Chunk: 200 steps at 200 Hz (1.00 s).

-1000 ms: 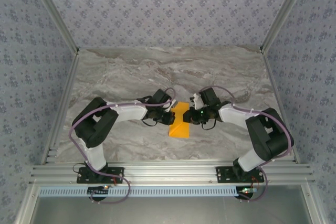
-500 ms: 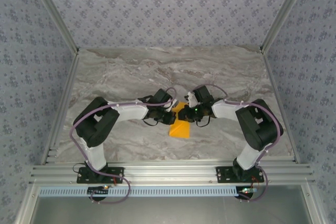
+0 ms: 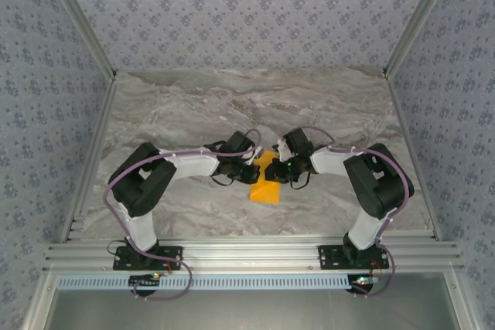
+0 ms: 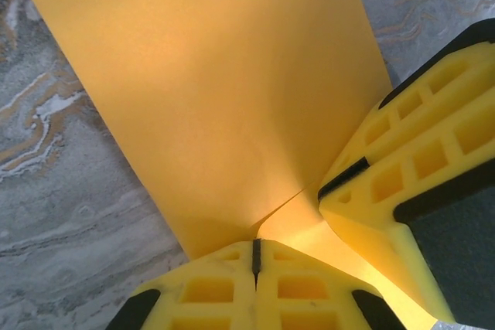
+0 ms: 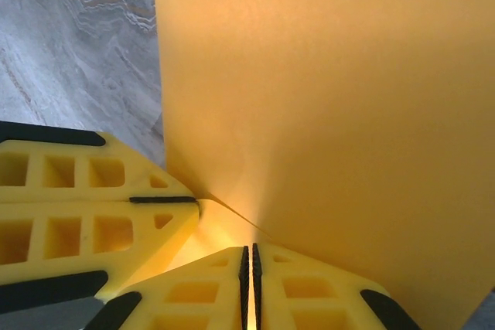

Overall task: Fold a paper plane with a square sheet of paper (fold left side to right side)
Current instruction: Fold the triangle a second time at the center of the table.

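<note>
The square sheet of paper (image 3: 264, 191) is bright orange and lies partly folded on the marble table, between both grippers. My left gripper (image 3: 252, 170) and right gripper (image 3: 273, 169) meet at its upper part, nearly touching. In the left wrist view the paper (image 4: 224, 90) rises in front of my left gripper (image 4: 254, 256), whose jaws are shut on its lower edge, and the right gripper's fingers (image 4: 410, 168) sit close at the right. In the right wrist view my right gripper (image 5: 247, 268) is slightly open with a sliver of paper (image 5: 332, 98) visible between the pads, and the left fingers (image 5: 85, 206) are beside it.
The grey marble table (image 3: 232, 106) spreads open behind and to both sides of the paper. Aluminium rails (image 3: 247, 253) run along the front edge by the arm bases, and patterned walls (image 3: 247, 13) close in the back and sides.
The right arm has shifted slightly left, and its gripper sits right next to the left gripper. The left arm has barely moved.
</note>
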Motion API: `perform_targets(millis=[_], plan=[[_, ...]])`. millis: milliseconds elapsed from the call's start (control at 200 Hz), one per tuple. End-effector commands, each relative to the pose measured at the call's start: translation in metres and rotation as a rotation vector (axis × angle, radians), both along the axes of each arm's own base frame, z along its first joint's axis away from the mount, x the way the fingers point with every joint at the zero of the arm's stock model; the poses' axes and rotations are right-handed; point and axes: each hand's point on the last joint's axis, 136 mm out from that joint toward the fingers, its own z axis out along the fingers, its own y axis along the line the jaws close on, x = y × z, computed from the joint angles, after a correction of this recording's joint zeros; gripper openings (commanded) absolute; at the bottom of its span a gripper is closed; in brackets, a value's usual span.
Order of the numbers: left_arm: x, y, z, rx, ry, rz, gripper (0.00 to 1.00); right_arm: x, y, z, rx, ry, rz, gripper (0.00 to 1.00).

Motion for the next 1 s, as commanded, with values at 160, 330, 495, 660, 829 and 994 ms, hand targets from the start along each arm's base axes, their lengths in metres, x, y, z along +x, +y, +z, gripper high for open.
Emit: perform_targets(millis=[160,330,495,660,829,994], plan=[[-0.003,0.0,0.011,-0.005,-0.002,-0.007,0.09,-0.01,-0.02,-0.024,-0.101,0.059,-0.014,0.14],[0.003,0.008,0.043,-0.027,-0.064,0.031,0.18,-0.012,-0.024,-0.029,-0.119,0.075,-0.016,0.14],[0.0,0.017,0.065,-0.061,-0.087,0.06,0.24,-0.011,-0.024,-0.029,-0.116,0.076,-0.017,0.14],[-0.025,0.003,0.074,-0.178,-0.007,0.014,0.24,-0.01,-0.022,-0.027,-0.106,0.072,-0.016,0.14],[-0.049,-0.017,0.074,-0.233,0.054,-0.051,0.24,-0.011,-0.021,-0.027,-0.105,0.073,-0.013,0.14],[-0.054,-0.022,0.053,-0.199,0.095,-0.057,0.24,-0.011,-0.021,-0.026,-0.102,0.072,-0.013,0.14]])
